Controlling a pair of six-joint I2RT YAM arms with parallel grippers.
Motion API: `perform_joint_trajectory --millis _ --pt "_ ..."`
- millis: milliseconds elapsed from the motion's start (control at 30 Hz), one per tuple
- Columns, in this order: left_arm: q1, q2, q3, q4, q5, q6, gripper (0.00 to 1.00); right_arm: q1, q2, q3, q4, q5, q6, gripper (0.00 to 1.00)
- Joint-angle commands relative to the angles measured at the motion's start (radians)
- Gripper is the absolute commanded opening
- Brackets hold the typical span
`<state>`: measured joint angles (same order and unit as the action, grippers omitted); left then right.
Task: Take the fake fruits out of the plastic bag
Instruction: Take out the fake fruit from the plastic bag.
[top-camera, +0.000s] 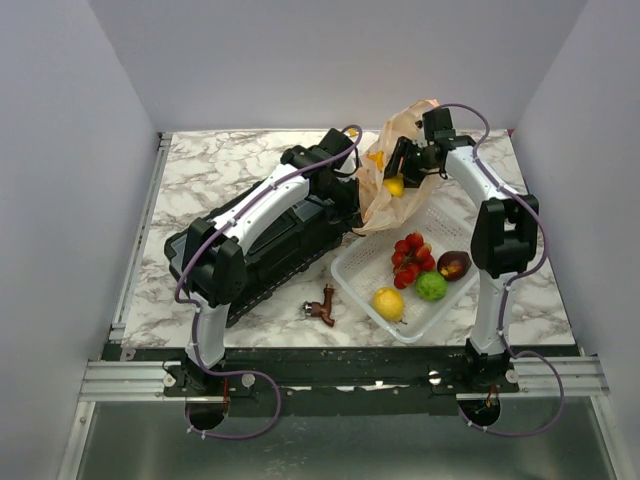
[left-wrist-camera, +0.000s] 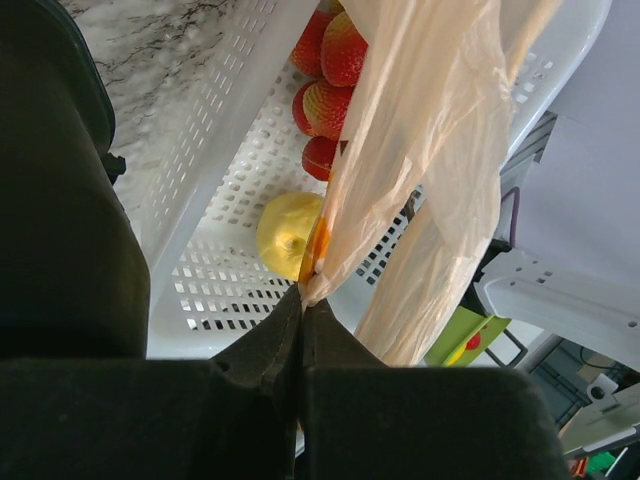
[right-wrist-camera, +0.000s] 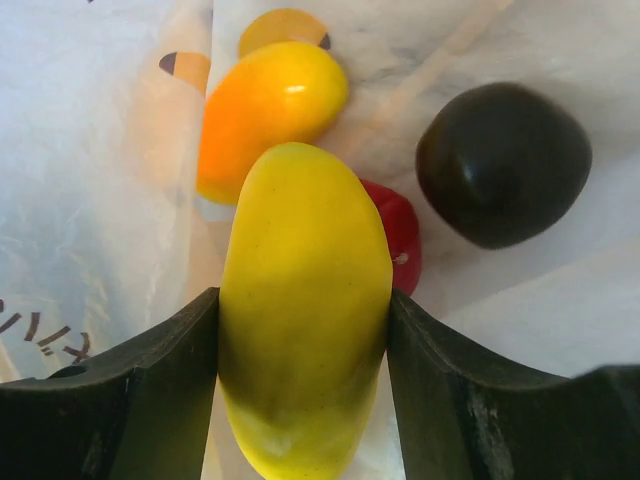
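The plastic bag (top-camera: 388, 165) stands open at the back of the table, tan with banana prints. My left gripper (top-camera: 352, 196) is shut on its edge; in the left wrist view the pinched film (left-wrist-camera: 430, 150) rises from my closed jaws (left-wrist-camera: 303, 297). My right gripper (top-camera: 400, 176) is inside the bag, shut on a yellow mango (right-wrist-camera: 305, 300), which both fingers touch. Beyond it in the bag (right-wrist-camera: 100, 150) lie an orange mango (right-wrist-camera: 265, 110), a red apple (right-wrist-camera: 402, 235) and a near-black plum (right-wrist-camera: 502, 162). The yellow mango (top-camera: 395, 185) shows at the bag's mouth.
A white mesh basket (top-camera: 362, 297) in front of the bag holds a red berry cluster (top-camera: 412, 255), a lime (top-camera: 431, 287), a lemon (top-camera: 388, 303) and a maroon-brown fruit (top-camera: 453, 265). A black case (top-camera: 270, 255) lies under my left arm. A small brown object (top-camera: 322, 305) sits beside the basket.
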<state>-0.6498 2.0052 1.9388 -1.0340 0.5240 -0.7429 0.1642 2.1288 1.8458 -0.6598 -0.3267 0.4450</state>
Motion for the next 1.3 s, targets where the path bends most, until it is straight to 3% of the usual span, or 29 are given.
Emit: perform_joint_trajectory --millis 0,200,400,667,1067,1267 --pt "0.002 -0.013 0.023 -0.006 0.022 -0.032 0.00 0.010 -0.075 -0.004 0.002 -0.130 -0.010 0.49" --pt "0.004 -0.011 0.028 -0.018 0.023 -0.037 0.00 0.017 -0.133 0.073 -0.008 -0.127 0.013 0.48" --pt "0.005 -0.013 0.009 -0.017 0.022 -0.050 0.00 0.017 -0.130 0.239 -0.129 -0.094 -0.003 0.47" --pt "0.006 -0.040 -0.036 -0.018 -0.009 -0.047 0.00 0.017 -0.311 0.197 -0.198 0.044 -0.039 0.46" --pt "-0.002 -0.057 -0.039 -0.087 -0.050 0.016 0.00 0.017 -0.874 -0.441 -0.223 0.085 -0.038 0.45" --pt "-0.001 -0.034 0.014 -0.126 -0.045 0.019 0.00 0.017 -1.033 -0.598 -0.352 0.060 -0.034 0.46"
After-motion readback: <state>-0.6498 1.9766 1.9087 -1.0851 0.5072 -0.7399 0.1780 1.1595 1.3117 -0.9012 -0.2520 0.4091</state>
